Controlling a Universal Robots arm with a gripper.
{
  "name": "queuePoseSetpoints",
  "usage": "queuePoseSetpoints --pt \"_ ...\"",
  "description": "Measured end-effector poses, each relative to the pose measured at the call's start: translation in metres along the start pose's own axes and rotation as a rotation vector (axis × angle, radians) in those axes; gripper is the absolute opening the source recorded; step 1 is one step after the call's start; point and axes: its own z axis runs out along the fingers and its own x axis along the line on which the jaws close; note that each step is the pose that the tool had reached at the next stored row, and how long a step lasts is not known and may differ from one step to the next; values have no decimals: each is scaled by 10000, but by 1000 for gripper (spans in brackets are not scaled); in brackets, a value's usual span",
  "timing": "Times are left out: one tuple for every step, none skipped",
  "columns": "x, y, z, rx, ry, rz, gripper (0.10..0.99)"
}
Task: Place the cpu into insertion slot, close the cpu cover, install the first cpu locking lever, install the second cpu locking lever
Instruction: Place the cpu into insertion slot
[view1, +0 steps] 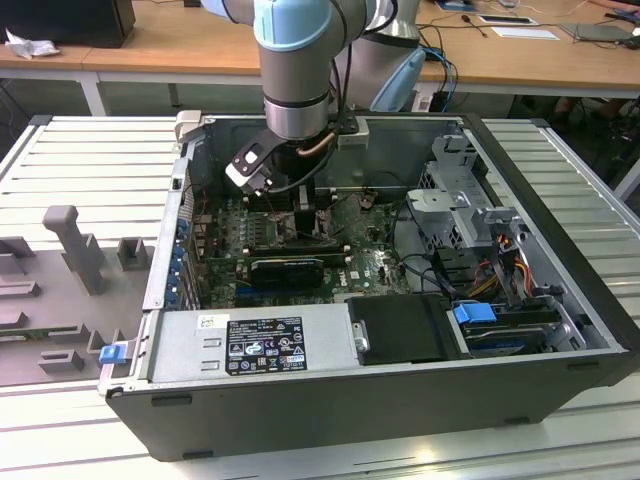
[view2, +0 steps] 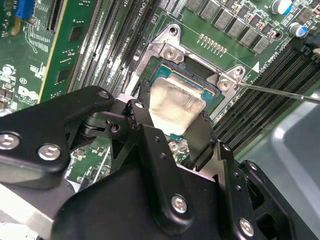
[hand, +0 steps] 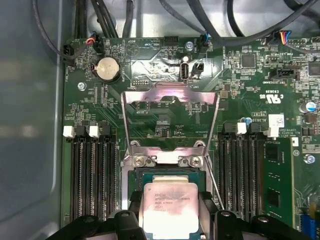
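Observation:
The cpu (hand: 170, 200), a small square chip with a pale silvery face, sits between the black fingers (hand: 134, 205) of my gripper (hand: 171, 210), which is shut on it. In the second wrist view the cpu (view2: 175, 97) hangs just over the insertion slot (view2: 199, 82), slightly tilted. The slot (hand: 170, 173) shows past the chip's far edge. The cpu cover (hand: 170, 94), a silver frame plate, stands swung open behind the slot. A thin wire locking lever (view2: 280, 93) sticks out to one side, released. In the exterior view the gripper (view1: 303, 215) reaches down into the open computer case.
Long black memory slots (hand: 92, 175) flank the socket on both sides. A black card (view1: 285, 268), the power supply (view1: 255, 340) and a drive cage (view1: 465, 200) crowd the case. The case walls (view1: 560, 250) ring the board. A grey fixture (view1: 75, 250) stands at the exterior view's left.

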Motion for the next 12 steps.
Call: queuePoseSetpoints --pt "1 -1 12 0 -4 -2 529" --pt "0 -1 12 2 -8 -1 529" --pt "0 -2 12 2 -9 0 529" --pt "1 -2 13 1 -10 0 529" --pt "1 -2 13 0 -10 0 529" --pt "1 -2 13 0 -11 0 529" --pt "1 -2 13 0 -11 0 529" --pt "1 -1 11 -1 -9 0 529" --pt "1 -1 2 0 -8 1 604" --pt "1 0 -4 0 -6 1 604" --pt "1 0 -9 0 -4 1 604" --pt "2 1 -13 -1 0 1 604"
